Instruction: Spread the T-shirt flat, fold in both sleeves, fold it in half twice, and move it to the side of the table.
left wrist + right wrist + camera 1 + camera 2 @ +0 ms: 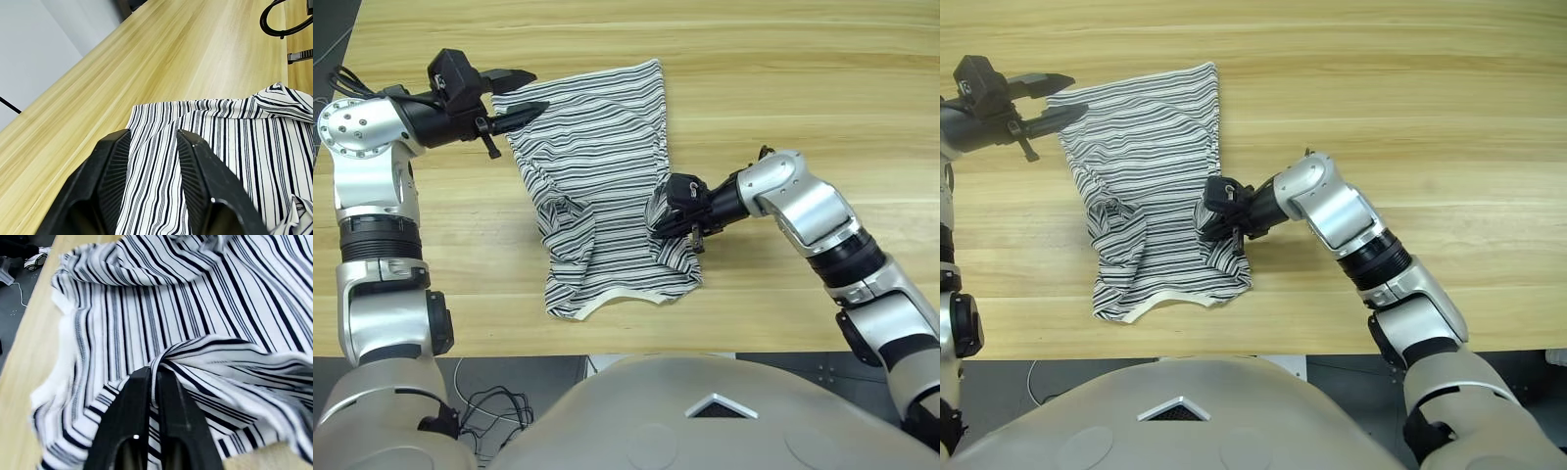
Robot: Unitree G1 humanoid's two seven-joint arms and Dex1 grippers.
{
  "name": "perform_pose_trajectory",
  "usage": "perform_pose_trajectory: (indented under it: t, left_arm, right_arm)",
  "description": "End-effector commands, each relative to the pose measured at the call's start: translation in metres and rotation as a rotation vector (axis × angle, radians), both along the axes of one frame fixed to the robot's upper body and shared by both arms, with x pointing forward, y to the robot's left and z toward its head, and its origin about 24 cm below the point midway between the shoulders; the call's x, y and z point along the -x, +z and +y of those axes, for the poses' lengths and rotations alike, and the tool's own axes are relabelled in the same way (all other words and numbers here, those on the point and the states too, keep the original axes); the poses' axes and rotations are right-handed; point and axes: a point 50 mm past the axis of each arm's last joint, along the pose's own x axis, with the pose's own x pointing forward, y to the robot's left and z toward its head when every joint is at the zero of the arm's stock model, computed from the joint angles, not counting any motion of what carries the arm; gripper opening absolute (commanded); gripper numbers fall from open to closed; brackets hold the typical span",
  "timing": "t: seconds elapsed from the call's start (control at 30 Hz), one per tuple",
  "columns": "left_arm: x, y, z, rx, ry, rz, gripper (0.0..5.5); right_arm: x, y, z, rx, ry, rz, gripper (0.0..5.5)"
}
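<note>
T-shirt: lay on the wooden table, left of the middle in the head view, running from the far left toward the near edge and stopping short of it.
Markings on the cloth: narrow black, grey and white stripes all over; a plain pale band ran along the shirt's near edge.
Lie of the cloth: the far part lay fairly flat with a straight far edge; the near part was bunched, with raised folds and a puckered pocket left of centre.
Left gripper: stood at the shirt's far left corner, its two dark fingers spread apart and holding nothing.
Left fingers against the shirt: the nearer fingertip sat over the cloth, the farther one at its edge. In the left wrist view the striped cloth showed in the gap between the ribbed pads; whether they touched it could not be told.
Right gripper: sat on the shirt's right edge, toward the near end, its fingers pressed together on a raised ridge of striped cloth.
Shirt around the right gripper: the pinched fold stood up from the table, with cloth gathered beneath and beside the fingers.
Between the arms: the shirt stretched diagonally from one gripper to the other, the two well apart.
</note>
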Motion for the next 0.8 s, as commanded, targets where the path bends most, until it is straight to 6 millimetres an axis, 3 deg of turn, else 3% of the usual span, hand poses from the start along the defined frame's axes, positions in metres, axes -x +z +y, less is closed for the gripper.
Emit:
perform_pose_trajectory:
  t: [0.03,0.27,0.47,0.53,0.6,0.67,0.73,0.8]
  left_arm:
    - [0.002,-0.003,0.002,-0.015,-0.011,0.019,1.75]
    - [0.002,0.000,0.000,-0.010,-0.035,0.015,1.75]
    - [0.002,0.000,0.000,-0.005,-0.040,0.014,1.75]
    - [0.004,0.002,0.000,0.022,-0.039,0.007,1.75]
    - [0.013,0.006,0.005,0.029,-0.008,-0.028,1.75]
    - [0.039,0.007,0.013,-0.114,-0.043,-0.069,1.75]
    - [0.071,0.000,0.018,-0.396,-0.138,-0.109,1.75]
    - [0.101,-0.013,0.027,-0.727,-0.280,-0.110,2.08]
  right_arm:
    - [-0.009,0.010,-0.001,-0.005,0.004,-0.062,0.87]
    - [-0.007,0.037,-0.004,-0.104,0.043,-0.071,0.87]
    - [-0.017,0.039,0.000,-0.142,0.001,-0.095,0.87]
    - [-0.019,0.049,-0.006,-0.184,-0.006,-0.082,0.87]
    - [-0.030,0.068,-0.031,-0.238,-0.042,-0.154,0.87]
    - [-0.039,0.079,-0.073,-0.222,-0.111,-0.290,0.87]
    - [-0.035,0.068,-0.113,-0.065,-0.135,-0.424,0.87]
    - [-0.018,0.049,-0.131,0.081,-0.048,-0.487,1.23]
